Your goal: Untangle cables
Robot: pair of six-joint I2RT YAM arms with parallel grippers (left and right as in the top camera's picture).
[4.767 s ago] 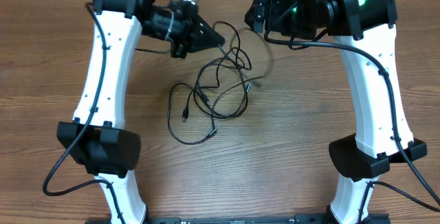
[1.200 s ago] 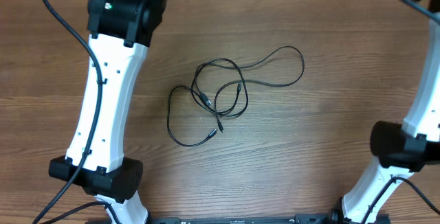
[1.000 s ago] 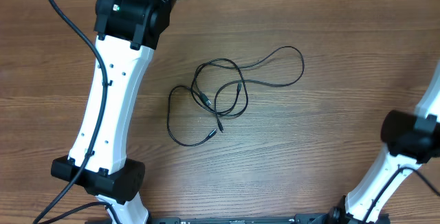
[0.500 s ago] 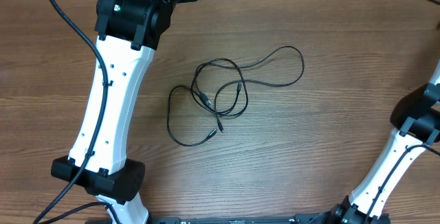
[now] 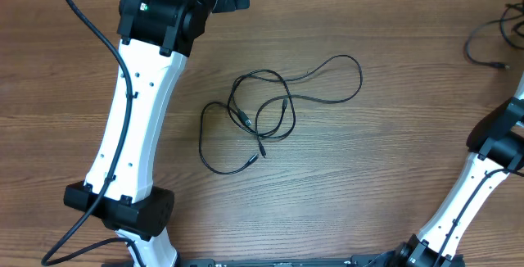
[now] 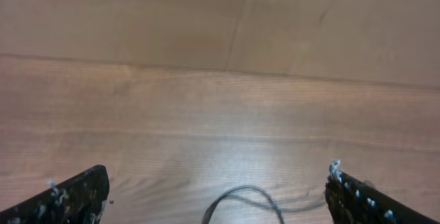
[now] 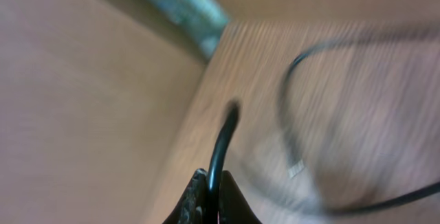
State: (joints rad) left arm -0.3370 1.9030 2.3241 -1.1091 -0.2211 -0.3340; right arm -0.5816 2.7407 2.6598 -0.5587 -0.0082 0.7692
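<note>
Now | left fingers [image 6: 77, 195] wide | right fingers [image 7: 197, 198] pinching cable [image 7: 224, 138], pointing outward | loose cables [image 5: 270, 113] run lower-left to upper-right

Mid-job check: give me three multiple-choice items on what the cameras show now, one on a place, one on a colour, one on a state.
1. Where on the table do the loose cables lie?
A. In the middle.
B. In the far-left corner.
C. Along the near edge.

2. What colour are they?
A. White.
B. Black.
C. Red.

3. How is the right gripper?
A. Wide open.
B. Shut on nothing.
C. Shut on a single cable.

Answers:
1 A: the overhead view shows the loops mid-table.
2 B: every cord there is black.
3 C: the right wrist view shows the fingers pinched together on one black cord.
</note>
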